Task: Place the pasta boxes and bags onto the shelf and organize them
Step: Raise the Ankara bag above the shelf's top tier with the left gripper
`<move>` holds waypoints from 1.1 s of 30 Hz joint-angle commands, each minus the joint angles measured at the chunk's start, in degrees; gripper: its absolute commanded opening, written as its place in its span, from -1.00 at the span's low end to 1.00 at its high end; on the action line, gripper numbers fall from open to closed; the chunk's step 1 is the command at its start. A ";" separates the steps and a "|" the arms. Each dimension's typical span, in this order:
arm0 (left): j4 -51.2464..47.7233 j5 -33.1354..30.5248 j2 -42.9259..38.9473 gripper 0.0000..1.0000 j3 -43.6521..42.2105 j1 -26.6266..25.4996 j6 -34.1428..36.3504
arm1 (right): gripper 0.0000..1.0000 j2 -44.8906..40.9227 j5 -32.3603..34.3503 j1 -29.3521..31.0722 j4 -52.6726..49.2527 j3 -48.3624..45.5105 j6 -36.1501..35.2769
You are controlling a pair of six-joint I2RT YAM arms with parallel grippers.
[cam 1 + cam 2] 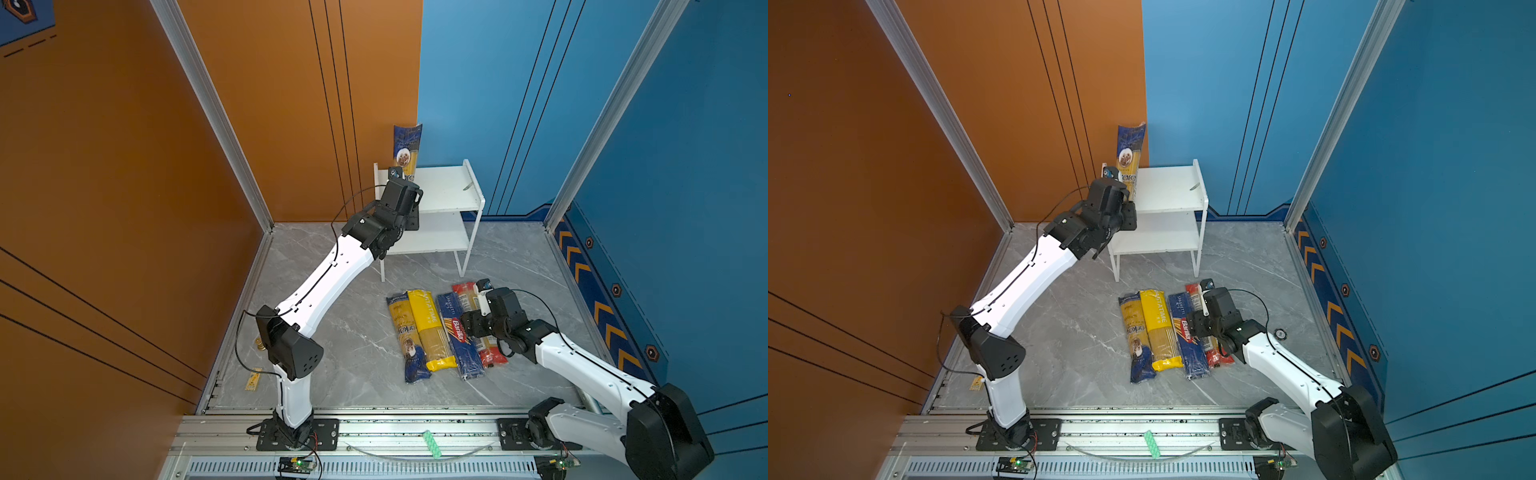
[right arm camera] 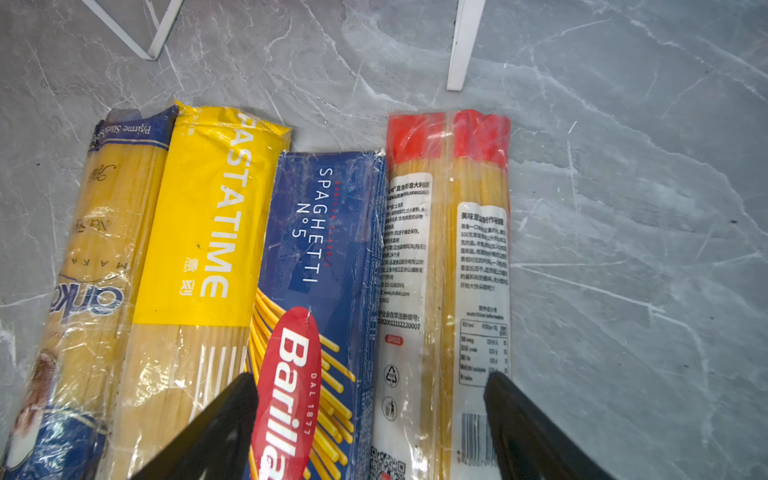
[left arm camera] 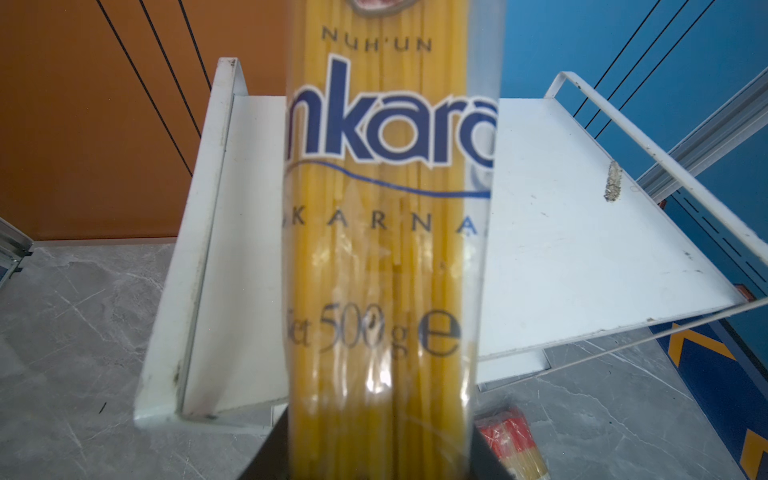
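Closest in, filling the left wrist view: an ankara pack (image 3: 386, 249), clamped upright by the left hand (image 3: 376, 461) at the left end of the shelf (image 1: 451, 187), top board; foot hidden, contact unclear. Right hand (image 2: 374, 432) spread wide, holding nothing, low over the Barilla pack (image 2: 316, 270) and the red-ended clear pack (image 2: 449, 249) on the table (image 1: 332, 324).

Likely trouble: let go on end, could topple off the board; closing astride two packs, could pinch both.

Count: five packs, four flat and side by side, among them a second ankara pack (image 1: 405, 332) and one yellow pack (image 1: 428, 324). One shelf, two tiers.
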 commanded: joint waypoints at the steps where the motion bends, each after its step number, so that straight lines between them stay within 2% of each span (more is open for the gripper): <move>1: 7.83 -3.38 -1.34 -1.00 3.61 -0.48 0.90 | 0.69 -1.03 -0.47 -0.22 0.72 -0.53 0.32; 16: 7.81 -3.56 -0.85 -0.61 2.92 -0.29 0.85 | 0.70 -1.03 -0.53 -0.22 0.74 -0.62 0.47; 18: 7.80 -3.54 -0.85 -0.48 2.60 -0.25 0.77 | 0.69 -1.03 -0.55 -0.22 0.75 -0.63 0.49; 21: 7.81 -3.69 -1.00 -0.44 1.94 -0.17 0.51 | 0.70 -1.03 -0.53 -0.22 0.77 -0.70 0.49; 24: 7.81 -3.46 -0.96 -0.28 1.33 0.06 0.15 | 0.70 -1.03 -0.57 -0.22 0.85 -0.70 0.49; 33: 7.82 -3.02 -0.73 -0.19 0.62 0.30 -0.33 | 0.70 -1.55 -0.53 -0.22 0.97 -0.89 0.49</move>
